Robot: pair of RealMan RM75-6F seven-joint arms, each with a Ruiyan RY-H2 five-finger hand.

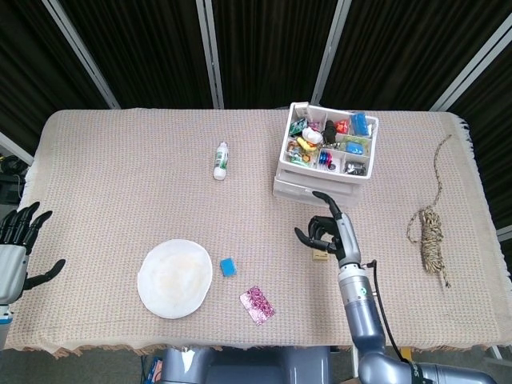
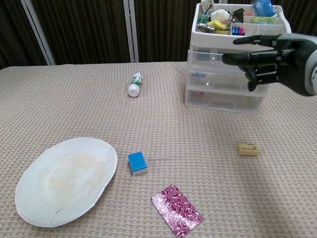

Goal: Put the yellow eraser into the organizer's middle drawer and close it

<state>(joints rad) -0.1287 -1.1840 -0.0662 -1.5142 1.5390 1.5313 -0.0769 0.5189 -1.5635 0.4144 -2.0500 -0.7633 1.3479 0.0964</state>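
The yellow eraser (image 2: 247, 149) lies flat on the cloth in front of the organizer (image 2: 223, 94), about a hand's width from it. The head view shows the eraser (image 1: 320, 255) only as a sliver just under my right hand. All the clear organizer's drawers look pushed in, the middle drawer (image 2: 220, 79) among them. My right hand (image 2: 270, 57) hangs in the air above the eraser, level with the drawers, holding nothing; its thumb and one finger reach out and the rest bend inward. My left hand (image 1: 18, 244) is at the table's left edge, fingers spread and holding nothing.
A white plate (image 2: 64, 178), a blue block (image 2: 137, 162) and a magenta packet (image 2: 176, 203) lie at the front left. A white bottle (image 2: 134, 84) lies further back. A bundle of twine (image 1: 432, 236) sits at the right. The organizer's top tray (image 1: 328, 140) holds several small items.
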